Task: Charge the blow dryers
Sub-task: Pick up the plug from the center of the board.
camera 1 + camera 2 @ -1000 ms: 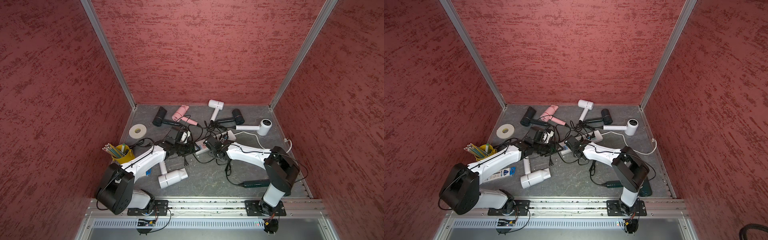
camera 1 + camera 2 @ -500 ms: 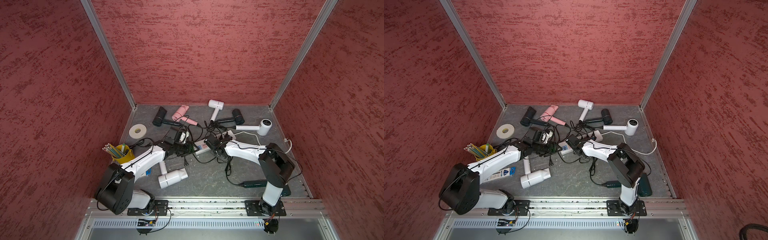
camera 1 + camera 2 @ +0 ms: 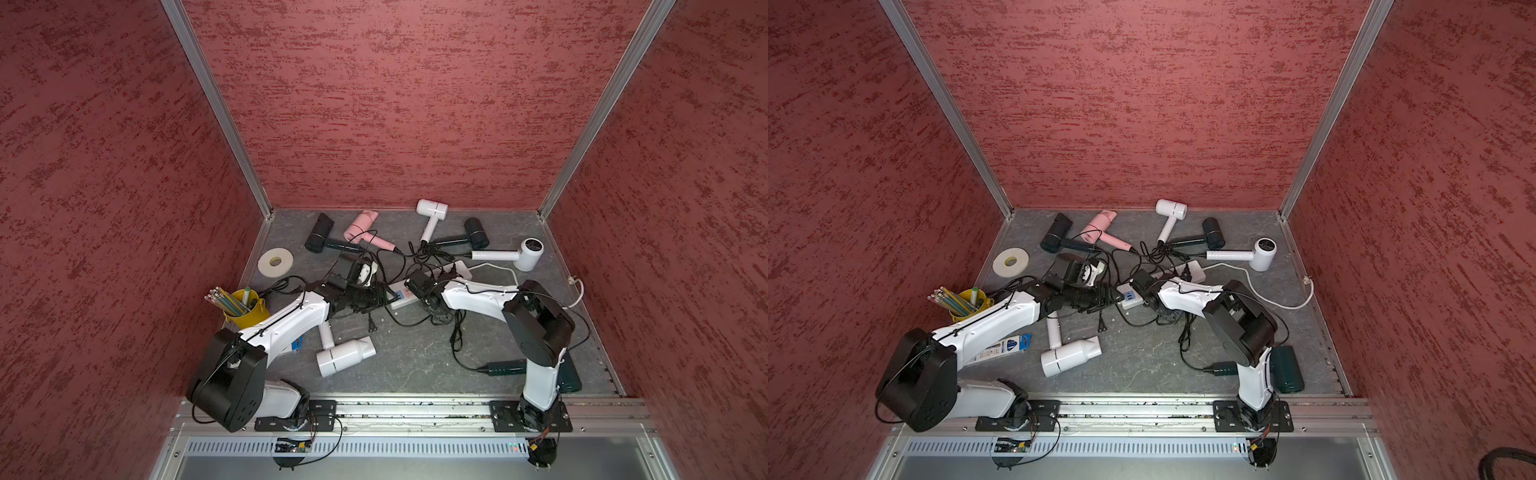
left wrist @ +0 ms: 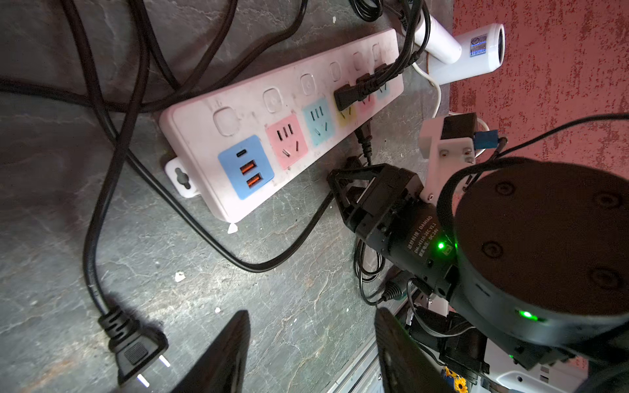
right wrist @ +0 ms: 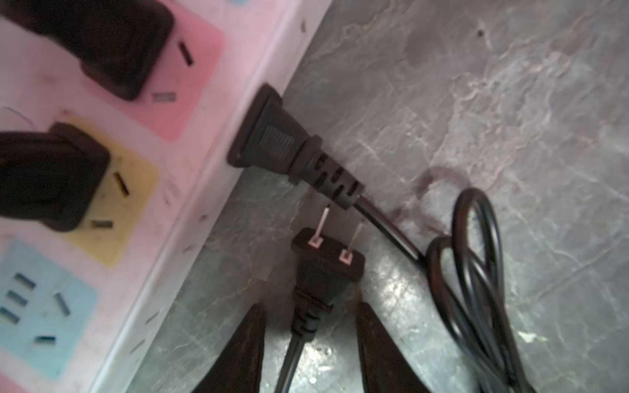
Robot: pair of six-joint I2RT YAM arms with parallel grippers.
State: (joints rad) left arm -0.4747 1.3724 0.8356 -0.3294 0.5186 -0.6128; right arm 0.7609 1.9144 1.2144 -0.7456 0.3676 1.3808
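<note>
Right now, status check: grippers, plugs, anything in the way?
Left gripper open, empty. Right gripper open, straddling cord of loose plug. Power strip: nearest pink and yellow sockets filled, light-blue free. Second loose plug against the strip's side, right ahead.

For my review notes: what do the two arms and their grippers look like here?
The left arm and right arm share glossy white link shells between bulky black round joint housings, with thin black cables along them. The left gripper and right gripper have dark tapered fingers. The right arm's black wrist motor bears white DAMIAO lettering and a green light, beside a white camera bracket.
</note>
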